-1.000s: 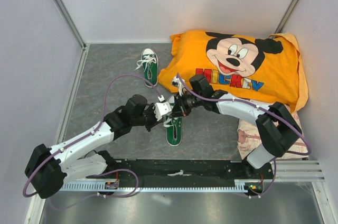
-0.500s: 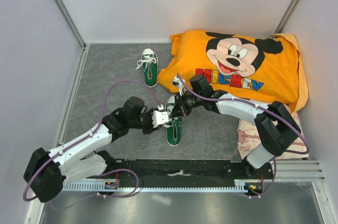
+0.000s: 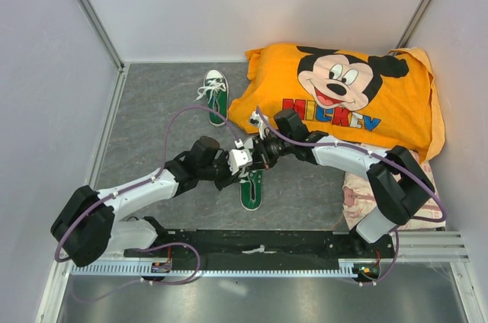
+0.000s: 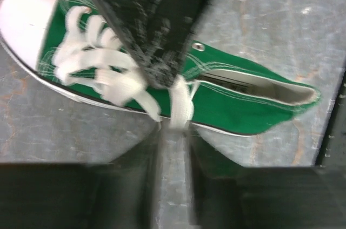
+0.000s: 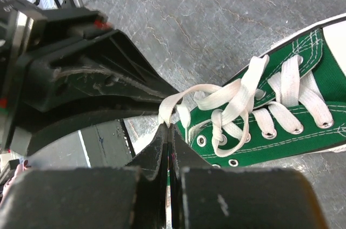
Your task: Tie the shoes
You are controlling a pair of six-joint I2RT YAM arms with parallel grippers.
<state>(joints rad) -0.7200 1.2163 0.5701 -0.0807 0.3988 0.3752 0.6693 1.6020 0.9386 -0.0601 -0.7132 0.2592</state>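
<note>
One green sneaker point(image 3: 252, 187) lies on the grey floor between my two grippers, with its toe towards the far side. The other point(image 3: 216, 96) lies further back, beside the pillow. My right gripper point(image 5: 168, 126) is shut on a loop of the near shoe's white lace point(image 5: 186, 95), just off the shoe's point(image 5: 281, 126) eyelet row. My left gripper point(image 4: 174, 129) has its jaws nearly together, with a lace strand point(image 4: 181, 105) running into their tips beside the shoe point(image 4: 243, 110). The two sets of fingertips meet at the same loop in the top view, left gripper point(image 3: 242, 161) against right gripper point(image 3: 256, 157).
The orange Mickey Mouse pillow point(image 3: 343, 94) lies at the back right, close behind the right arm. A pink patterned cloth point(image 3: 358, 197) lies at the right. The black base rail point(image 3: 259, 247) runs along the near edge. Grey walls close in both sides.
My left gripper has come down beside the right gripper over the near shoe. The right gripper has stayed in place with the lace.
</note>
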